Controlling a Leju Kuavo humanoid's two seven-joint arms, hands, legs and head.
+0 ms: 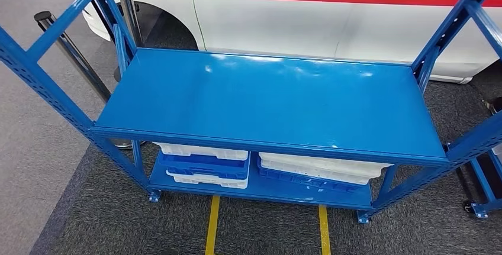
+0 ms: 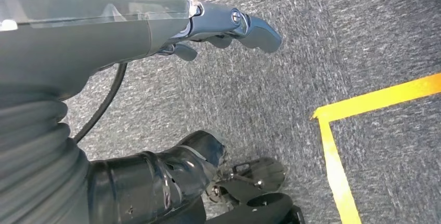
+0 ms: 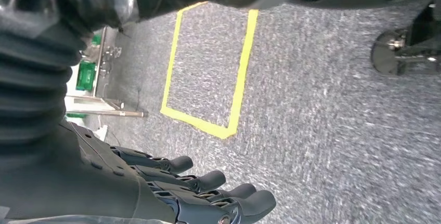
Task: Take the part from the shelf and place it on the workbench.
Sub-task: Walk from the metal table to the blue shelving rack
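A blue metal shelf stands right in front of me, its glossy upper board facing the head view. On its lower level lie stacked white trays and two blue trays; what they contain is hidden. My left hand hangs over the grey carpet, fingers loosely apart and holding nothing. My right hand also hangs by the floor, its dark fingers stretched out and empty.
A white car with a red stripe stands close behind the shelf. Black posts rise at the left. Yellow tape lines mark the carpet before the shelf. A metal frame with green items stands farther off.
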